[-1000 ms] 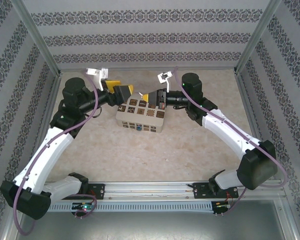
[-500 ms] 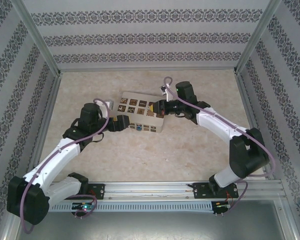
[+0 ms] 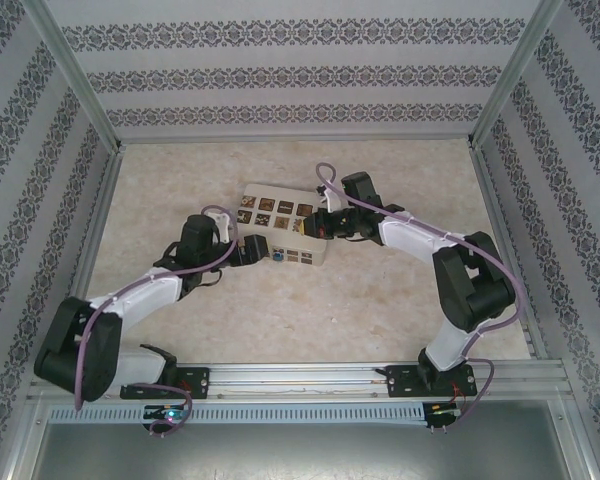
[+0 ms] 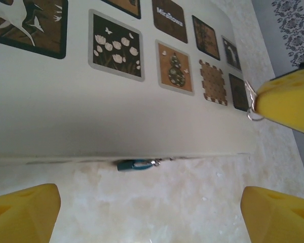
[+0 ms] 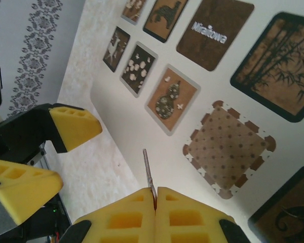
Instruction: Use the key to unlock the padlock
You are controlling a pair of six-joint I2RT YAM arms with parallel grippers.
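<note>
Padlock [image 4: 137, 164] hanging on cream box [image 4: 116, 116] wall, looks tiny, light and prone to swing, so pinch the blue body; left jaws gape wide, empty, facing it; right jaws clamped on thin, stiff key [image 5: 148, 169].

Wht arms [image 3: 405, 235] w/ blk joints [image 3: 470, 290], purple cables [image 3: 323, 170], yellow claw pads [image 5: 116, 220]

One padlock [image 4: 133, 164], one key [image 5: 148, 168], one cream box [image 3: 280, 222] with brown tiles.
</note>
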